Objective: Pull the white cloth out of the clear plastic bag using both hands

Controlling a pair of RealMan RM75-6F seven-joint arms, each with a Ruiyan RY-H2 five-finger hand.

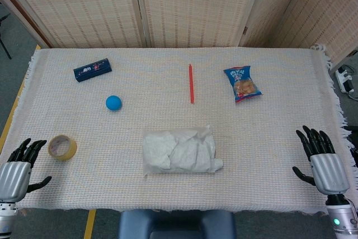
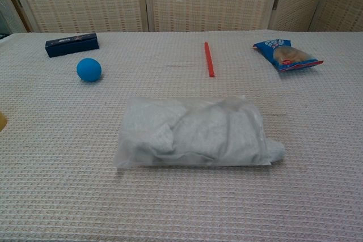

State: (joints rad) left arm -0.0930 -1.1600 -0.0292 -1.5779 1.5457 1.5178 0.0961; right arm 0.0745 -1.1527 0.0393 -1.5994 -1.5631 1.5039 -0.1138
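A clear plastic bag [image 1: 179, 150] lies flat near the table's front middle, with the crumpled white cloth [image 1: 187, 148] inside it. In the chest view the bag [image 2: 193, 132] fills the centre, and a bit of cloth [image 2: 276, 150] pokes out at its right end. My left hand [image 1: 19, 170] hovers at the front left corner, fingers spread, holding nothing. At the front right edge my right hand [image 1: 321, 163] is also spread and empty. Both hands are far from the bag and show only in the head view.
A roll of tape [image 1: 62, 147] sits beside the left hand. Farther back lie a blue ball [image 1: 113, 102], a dark blue box [image 1: 92, 69], a red stick [image 1: 191, 83] and a snack packet [image 1: 243, 83]. Woven screens stand behind the table.
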